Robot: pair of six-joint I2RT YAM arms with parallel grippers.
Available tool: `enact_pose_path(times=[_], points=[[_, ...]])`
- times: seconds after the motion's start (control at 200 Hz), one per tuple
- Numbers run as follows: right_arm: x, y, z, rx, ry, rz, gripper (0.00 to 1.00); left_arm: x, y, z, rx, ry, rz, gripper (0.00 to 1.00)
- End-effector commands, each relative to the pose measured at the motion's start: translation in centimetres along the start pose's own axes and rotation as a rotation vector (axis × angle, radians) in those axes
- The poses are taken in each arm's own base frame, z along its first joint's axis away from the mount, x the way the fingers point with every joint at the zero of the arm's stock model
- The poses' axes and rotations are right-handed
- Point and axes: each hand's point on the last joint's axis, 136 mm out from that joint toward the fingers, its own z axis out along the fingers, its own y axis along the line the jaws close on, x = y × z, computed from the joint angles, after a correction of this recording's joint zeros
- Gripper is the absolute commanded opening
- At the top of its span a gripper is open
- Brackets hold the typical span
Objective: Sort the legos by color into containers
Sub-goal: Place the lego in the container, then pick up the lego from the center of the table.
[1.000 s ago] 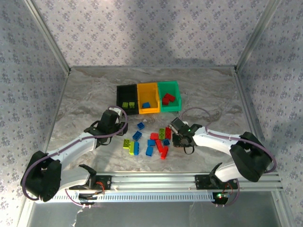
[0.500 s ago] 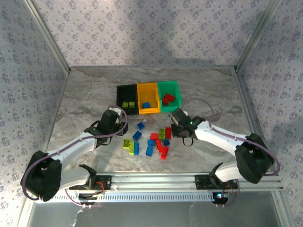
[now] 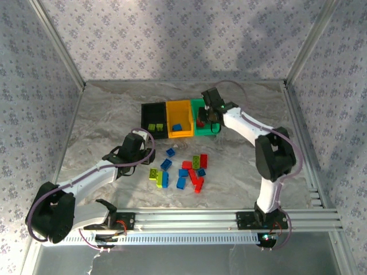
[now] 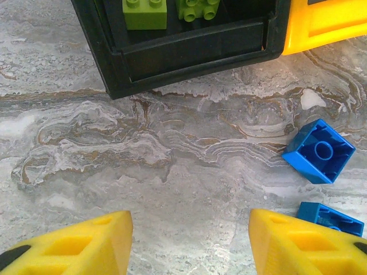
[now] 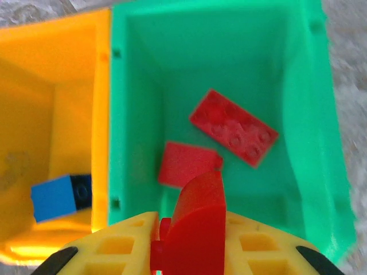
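Red lego (image 5: 198,220), seemingly single, tight in right hand (image 5: 189,249), now above green bin (image 5: 312,114); left hand (image 4: 189,240) open.

Bright, even light; soft shadows crossed the wall (image 3: 172,40) at twelve o'clock. The right wrist view was blurred, the left sharp.

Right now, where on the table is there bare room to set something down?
Bare marble lies left of the black bin, out to the side wall, and behind it to the back wall. The strip between the black bin's front and the left gripper is free. Crowded: the loose legos before the orange-yellow bin.
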Motion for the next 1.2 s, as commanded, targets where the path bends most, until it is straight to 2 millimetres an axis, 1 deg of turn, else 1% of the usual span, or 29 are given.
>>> enact_pose_path(times=[0.0,0.07,0.095,0.195,0.21,0.305,0.365,0.425,0.51,0.555,0.565,0.585,0.685,0.715,0.75,0.77,0.81,0.86,0.915,0.945,0.98,0.995,0.999,1.014,1.034,1.129,1.194], points=[[-1.8,-0.3,1.7,0.017,0.039,-0.064,0.28,-1.2,-0.5,-0.2,0.017,-0.027,-0.001,0.56],[-2.8,-0.8,2.8,0.036,0.051,-0.074,0.29,-1.2,-0.5,-0.3,0.019,-0.027,-0.002,0.56],[-2.9,-1.0,3.3,0.043,0.060,-0.077,0.29,-1.1,-0.5,-0.3,0.020,-0.026,-0.001,0.56],[-3.8,-1.6,4.4,0.060,0.066,-0.088,0.31,-1.2,-0.5,-0.2,0.020,-0.027,-0.004,0.56],[-3.3,-1.8,4.4,0.067,0.090,-0.091,0.31,-1.2,-0.5,-0.2,0.021,-0.026,-0.003,0.56],[-3.4,-2.1,4.8,0.072,0.103,-0.101,0.35,-1.2,-0.6,-0.1,0.022,-0.021,-0.001,0.56],[-3.3,-2.0,4.5,0.068,0.102,-0.104,0.41,-1.2,-0.6,-0.1,0.024,-0.021,-0.001,0.56],[-3.2,-1.5,4.0,0.050,0.095,-0.109,0.46,-1.2,-0.6,-0.1,0.024,-0.022,-0.001,0.56],[-3.2,-0.6,2.4,0.020,0.073,-0.118,0.47,-1.1,-0.6,0.0,0.024,-0.018,-0.001,0.56],[-2.5,-0.1,1.5,0.008,0.078,-0.129,0.48,-1.1,-0.7,0.0,0.024,-0.016,0.000,0.56],[-2.9,0.2,1.2,-0.002,0.056,-0.131,0.48,-1.1,-0.7,0.0,0.025,-0.016,-0.001,0.56],[-2.9,0.6,0.7,-0.011,0.044,-0.137,0.48,-1.1,-0.7,0.0,0.027,-0.017,-0.001,0.56],[-1.3,1.4,-1.3,-0.026,0.030,-0.168,0.48,-1.0,-0.7,0.0,0.029,-0.012,-0.001,0.56],[-0.3,1.5,-1.7,-0.028,0.037,-0.181,0.48,-0.9,-0.8,0.1,0.031,-0.010,0.001,0.56],[0.3,1.7,-2.3,-0.032,0.032,-0.197,0.48,-0.9,-0.7,0.1,0.030,-0.009,0.001,0.56],[1.1,1.7,-2.5,-0.029,0.038,-0.206,0.48,-0.9,-0.7,0.1,0.030,-0.008,0.002,0.56],[2.0,1.6,-3.1,-0.024,0.035,-0.223,0.48,-1.0,-0.8,0.1,0.031,-0.009,0.000,0.56],[3.5,1.0,-3.5,-0.002,0.043,-0.241,0.49,-1.0,-0.8,0.0,0.032,-0.010,0.000,0.56],[4.5,0.6,-4.6,0.004,0.031,-0.251,0.49,-0.9,-0.7,0.0,0.033,-0.012,-0.001,0.56],[5.4,0.2,-4.8,0.012,0.034,-0.255,0.49,-0.9,-0.7,0.0,0.033,-0.013,-0.002,0.56],[6.0,-0.3,-5.3,0.018,0.025,-0.251,0.49,-0.8,-0.7,-0.1,0.033,-0.016,-0.002,0.56],[5.8,-0.3,-5.7,0.016,0.012,-0.247,0.49,-0.8,-0.7,-0.1,0.036,-0.018,-0.002,0.56],[6.5,-0.7,-5.5,0.022,0.024,-0.248,0.49,-0.9,-0.7,-0.1,0.036,-0.019,-0.003,0.56],[7.2,-1.1,-5.5,0.025,0.033,-0.246,0.49,-0.9,-0.8,-0.1,0.039,-0.021,-0.001,0.56],[7.6,-1.4,-5.7,0.024,0.031,-0.245,0.49,-1.0,-0.8,-0.1,0.041,-0.023,0.000,0.56],[9.1,-2.4,-6.5,0.020,0.010,-0.245,0.49,-1.2,-1.4,0.3,0.063,-0.014,0.011,0.59],[10.1,-3.0,-6.7,0.018,0.003,-0.249,0.49,-1.3,-2.2,0.7,0.087,0.013,0.021,0.59]])
